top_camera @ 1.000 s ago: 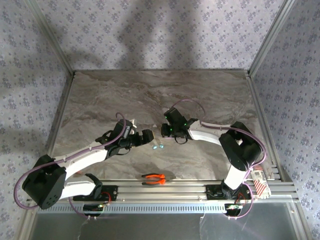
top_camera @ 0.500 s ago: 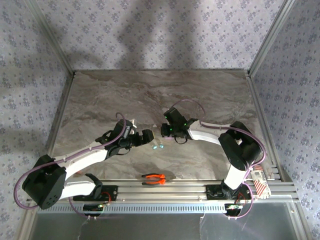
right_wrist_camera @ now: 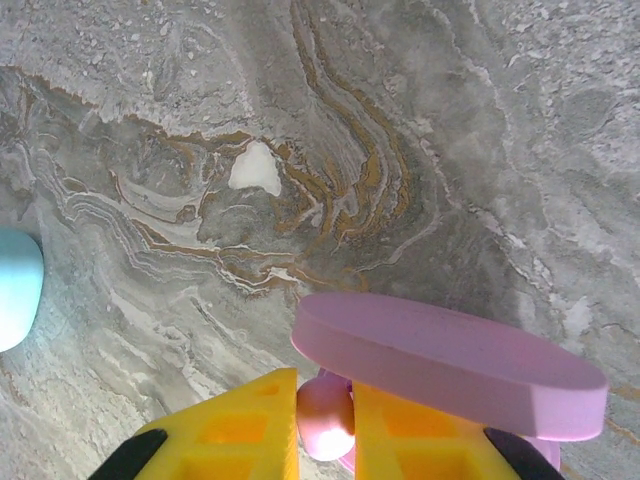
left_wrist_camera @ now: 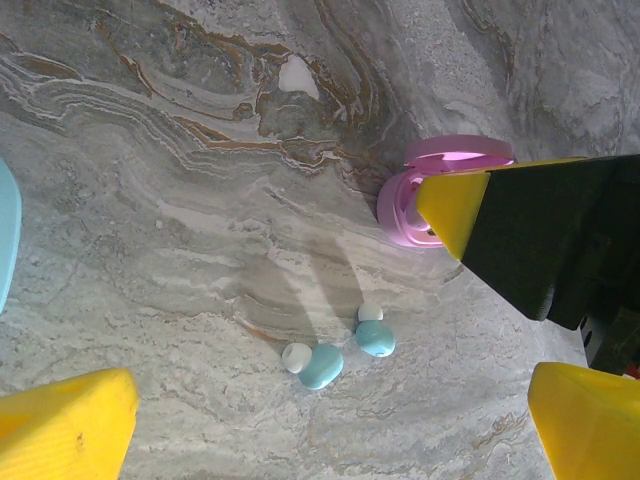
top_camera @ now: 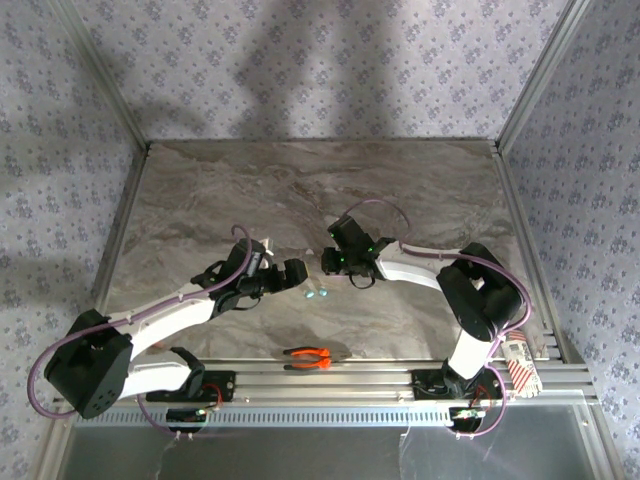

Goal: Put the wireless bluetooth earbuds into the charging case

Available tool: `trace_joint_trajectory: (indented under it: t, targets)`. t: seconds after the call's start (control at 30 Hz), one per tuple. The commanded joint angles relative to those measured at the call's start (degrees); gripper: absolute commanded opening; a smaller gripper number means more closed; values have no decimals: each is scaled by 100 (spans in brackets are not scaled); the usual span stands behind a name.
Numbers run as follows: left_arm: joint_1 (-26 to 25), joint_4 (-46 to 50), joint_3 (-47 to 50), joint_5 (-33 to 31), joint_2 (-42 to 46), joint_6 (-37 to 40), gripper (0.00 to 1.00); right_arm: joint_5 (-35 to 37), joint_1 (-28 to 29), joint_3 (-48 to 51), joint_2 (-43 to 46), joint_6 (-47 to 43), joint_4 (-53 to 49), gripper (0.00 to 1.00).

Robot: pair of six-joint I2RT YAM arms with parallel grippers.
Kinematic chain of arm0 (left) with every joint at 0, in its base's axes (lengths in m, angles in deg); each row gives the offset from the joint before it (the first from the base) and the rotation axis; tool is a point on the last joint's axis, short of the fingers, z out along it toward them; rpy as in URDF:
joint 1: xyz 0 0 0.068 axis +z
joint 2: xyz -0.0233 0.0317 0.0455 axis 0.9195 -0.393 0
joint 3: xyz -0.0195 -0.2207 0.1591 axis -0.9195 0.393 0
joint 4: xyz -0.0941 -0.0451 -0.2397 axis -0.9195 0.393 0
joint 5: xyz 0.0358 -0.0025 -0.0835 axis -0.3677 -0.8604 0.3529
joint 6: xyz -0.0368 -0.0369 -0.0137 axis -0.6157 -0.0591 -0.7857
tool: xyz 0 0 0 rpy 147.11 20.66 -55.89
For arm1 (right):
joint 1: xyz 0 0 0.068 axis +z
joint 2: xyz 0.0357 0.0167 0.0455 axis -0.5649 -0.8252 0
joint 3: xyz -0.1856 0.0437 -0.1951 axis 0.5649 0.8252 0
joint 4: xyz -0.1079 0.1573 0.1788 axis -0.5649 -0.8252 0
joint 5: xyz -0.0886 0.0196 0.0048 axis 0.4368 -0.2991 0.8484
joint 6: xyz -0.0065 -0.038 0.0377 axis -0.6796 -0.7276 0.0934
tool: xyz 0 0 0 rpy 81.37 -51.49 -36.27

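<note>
Two teal earbuds [left_wrist_camera: 320, 365] lie close together on the marble table [left_wrist_camera: 180, 150], untouched, just ahead of the left gripper [top_camera: 292, 272]. Its jaws stand wide apart with nothing in them (yellow fingers [left_wrist_camera: 60, 430] sit at both lower corners of its wrist view). One pink earbud [right_wrist_camera: 325, 418] is pinched between the narrow-set yellow pads of the right gripper [top_camera: 329, 262], just beside the raised lid of the open pink case [right_wrist_camera: 450, 365]. Teal case [right_wrist_camera: 12, 288] sits off to the side. Left arm reaches forward and inward, low over the table. Right arm bends in from the right, wrist tipped down at the pink case. Orange pliers [top_camera: 308, 356] lie by the base rail, well apart.
</note>
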Motion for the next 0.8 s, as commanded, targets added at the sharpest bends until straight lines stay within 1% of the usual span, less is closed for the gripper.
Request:
trace_joint_trajectory:
  t: [0.0, 0.77]
  targets:
    - [-26, -91, 35, 103, -16, 94, 100, 135, -19, 91, 19, 96, -18, 20]
    - [-33, -43, -20, 107, -18, 78, 100, 230, -51, 197, 344, 60, -138, 27]
